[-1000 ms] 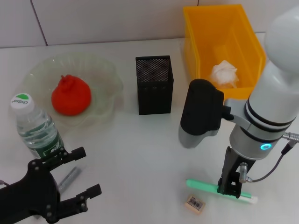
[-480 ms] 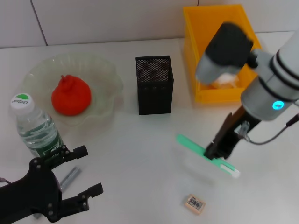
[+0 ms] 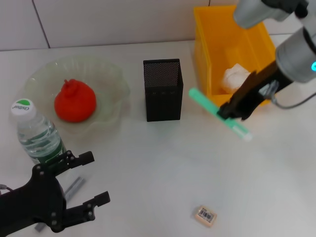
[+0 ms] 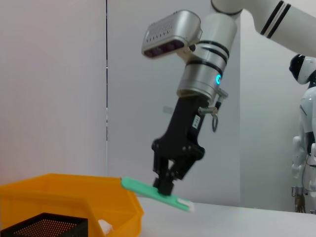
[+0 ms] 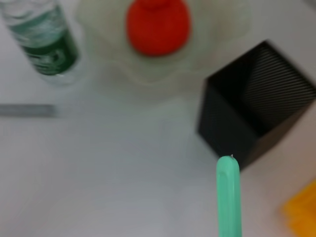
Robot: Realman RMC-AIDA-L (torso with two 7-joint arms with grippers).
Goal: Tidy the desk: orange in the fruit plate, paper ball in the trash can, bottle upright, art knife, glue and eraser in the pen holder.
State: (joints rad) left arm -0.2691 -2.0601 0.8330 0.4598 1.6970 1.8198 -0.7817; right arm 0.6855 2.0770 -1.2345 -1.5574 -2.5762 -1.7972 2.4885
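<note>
My right gripper [image 3: 232,112] is shut on a green pen-shaped stick [image 3: 210,104] with a white end; whether it is the art knife or the glue I cannot tell. It hangs tilted in the air between the black mesh pen holder [image 3: 163,91] and the yellow trash can [image 3: 202,49]. From the right wrist the stick [image 5: 228,197] points at the holder [image 5: 256,103]. The paper ball [image 3: 237,78] lies in the trash can. The orange [image 3: 75,102] sits in the fruit plate [image 3: 111,74]. The bottle [image 3: 37,136] stands upright. The eraser [image 3: 206,216] lies at the front. My left gripper [image 3: 96,177] is open at the front left.
A grey stick [image 3: 74,188] lies flat on the table, seen between the left gripper's fingers in the head view. The left wrist view shows the right gripper [image 4: 165,185] holding the green stick [image 4: 143,188] beside the trash can, at about the height of its rim [image 4: 74,197].
The right gripper lifted the green stick off the table near the eraser and carried it up and back toward the pen holder and trash can. The left arm barely moved.
</note>
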